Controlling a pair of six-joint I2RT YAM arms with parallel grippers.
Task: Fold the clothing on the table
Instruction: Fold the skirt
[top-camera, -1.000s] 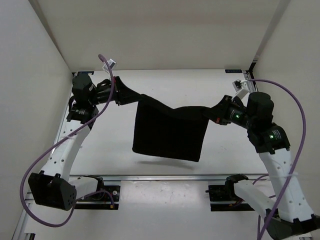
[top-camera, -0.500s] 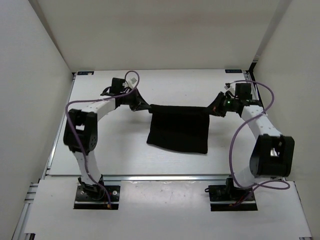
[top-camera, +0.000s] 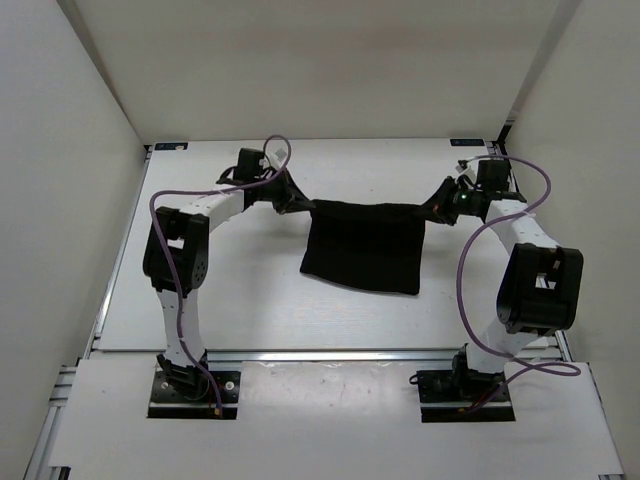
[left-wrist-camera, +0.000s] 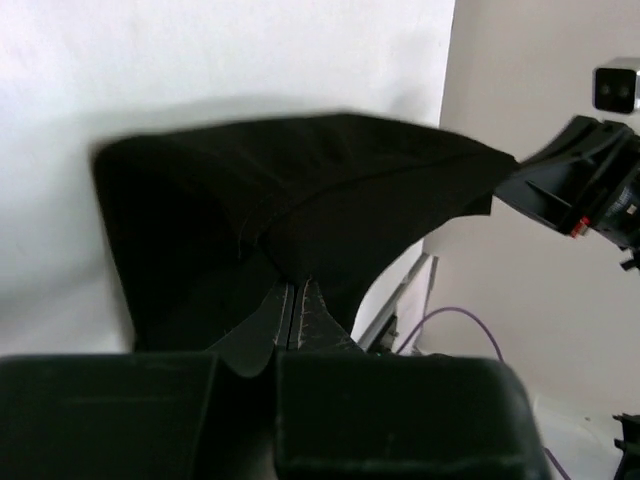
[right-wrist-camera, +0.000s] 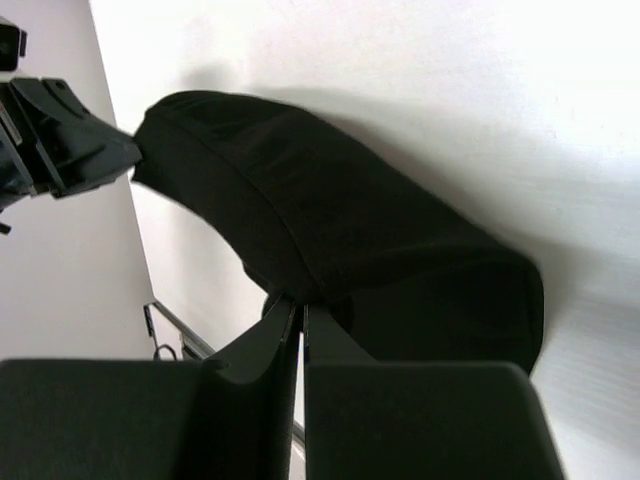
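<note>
The clothing (top-camera: 364, 243) is a plain black cloth stretched between both grippers over the far middle of the white table (top-camera: 240, 300). Its upper edge runs taut from hand to hand and the rest drapes toward the near side. My left gripper (top-camera: 303, 207) is shut on the clothing's upper left corner. My right gripper (top-camera: 432, 212) is shut on the upper right corner. In the left wrist view the fabric (left-wrist-camera: 300, 210) spreads from the pinched jaws of the left gripper (left-wrist-camera: 297, 292). The right wrist view shows the cloth (right-wrist-camera: 340, 220) bunched ahead of the right gripper (right-wrist-camera: 301, 305).
White walls (top-camera: 80, 110) enclose the table on the left, back and right. An aluminium rail (top-camera: 330, 353) crosses the near edge above the arm bases. Purple cables (top-camera: 465, 270) loop beside each arm.
Both arms have reached far out toward the back of the table, carrying the cloth away from the near side. The cloth hangs lower and its held edge is now pulled straight.
</note>
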